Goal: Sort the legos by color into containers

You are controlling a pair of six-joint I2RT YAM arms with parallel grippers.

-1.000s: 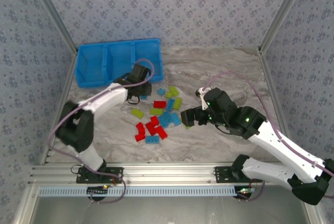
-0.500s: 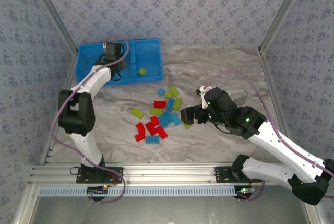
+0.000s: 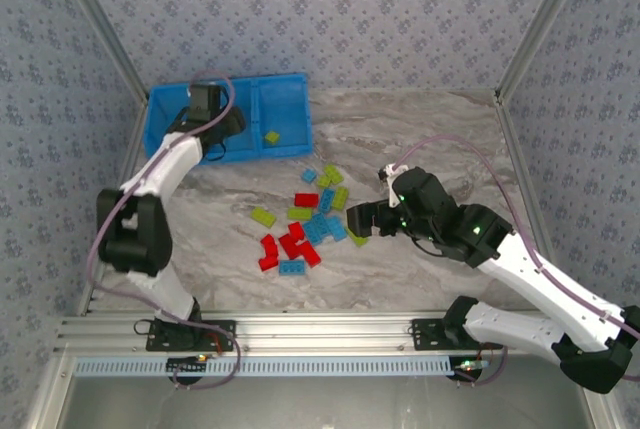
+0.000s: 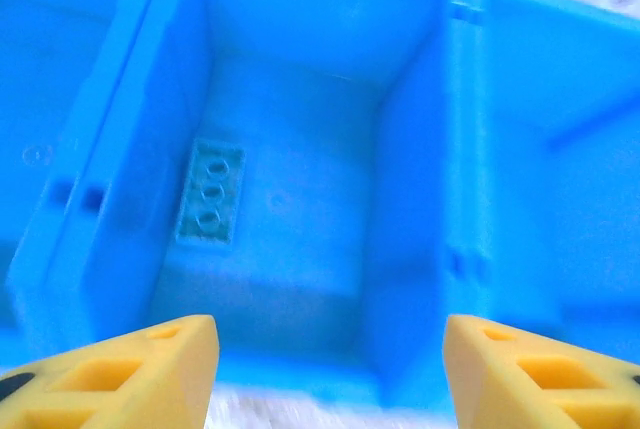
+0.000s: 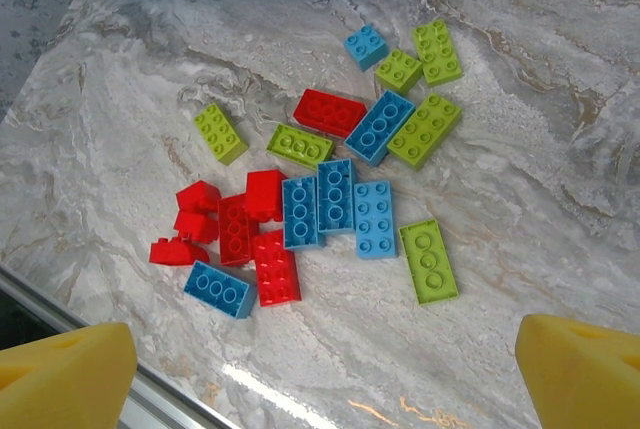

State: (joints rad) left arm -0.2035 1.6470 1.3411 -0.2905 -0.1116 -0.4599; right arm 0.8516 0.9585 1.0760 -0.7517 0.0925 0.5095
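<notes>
So I see L gripper [image 4: 330, 349] half-open, empty, over mid compartment of the bright blue plastic bin tray [image 4: 462, 149], light blue plastic brick [image 4: 210, 192] inside. R gripper [image 5: 325, 359] wide open, empty, front of tray.

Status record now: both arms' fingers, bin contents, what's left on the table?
left fingers: open, empty, above the bin's middle compartment
right fingers: open, empty, beside the pile
bin: one blue brick in the middle compartment, one green brick in the right one
table: pile of red, blue and green bricks, unsorted
</notes>
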